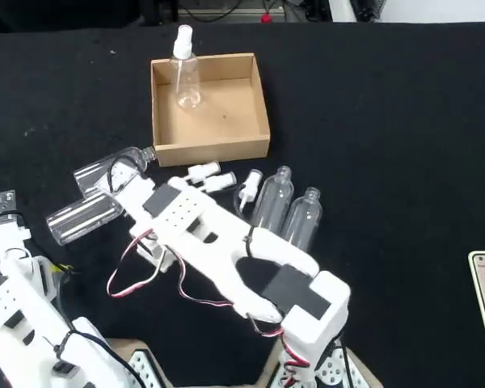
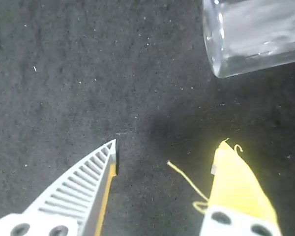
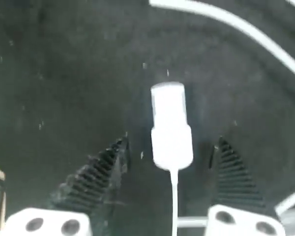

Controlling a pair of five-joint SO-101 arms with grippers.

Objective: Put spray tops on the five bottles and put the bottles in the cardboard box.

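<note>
Right hand point(image 3: 172, 143) wide open, empty; white spray top point(image 3: 171, 123) lies on the black worktop point(image 3: 64, 73) between its fingers (touching neither). Left hand point(image 2: 169, 143) open, empty, near a clear bottle point(image 2: 255, 34).

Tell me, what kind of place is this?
Probably a robot lab or workshop. A white robot arm stretches over a black-covered table, cables lie behind the table, and clear bottles and a cardboard box are laid out like a practice job.
</note>
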